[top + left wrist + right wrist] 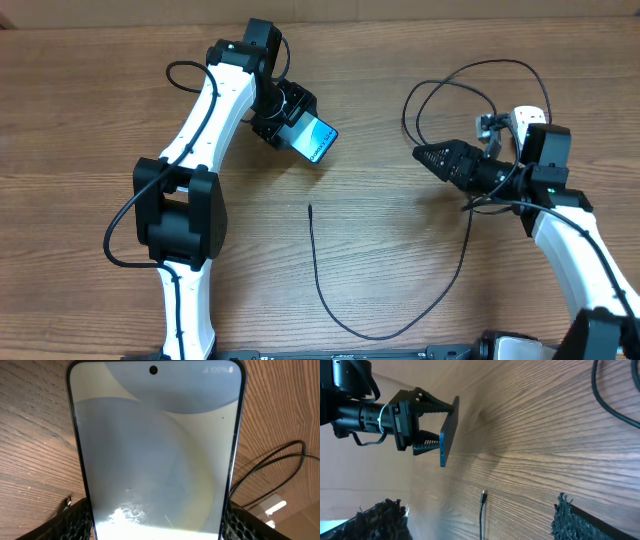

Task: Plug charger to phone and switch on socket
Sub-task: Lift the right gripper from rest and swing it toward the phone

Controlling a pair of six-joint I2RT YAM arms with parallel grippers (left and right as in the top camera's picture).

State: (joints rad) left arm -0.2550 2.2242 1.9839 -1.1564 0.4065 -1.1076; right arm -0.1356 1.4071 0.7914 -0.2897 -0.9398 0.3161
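Phone (320, 140) is off the table (90, 90), at its far middle, pinched by the edges in the left gripper (300, 130), with the lit screen tilted up and to the right. In the right wrist view it shows edge-on, a shadow on the wood below it. The charger (310, 210) has its small tip lying loose on the wood near the centre, apart from the phone. Its cable curves toward the near edge, then back up to the right and loops by the socket (522, 118), which is half hidden behind the right arm. The plug end cannot be made out. Right gripper (425, 155) has its fingers spread wide, holds nothing, and points toward the phone.
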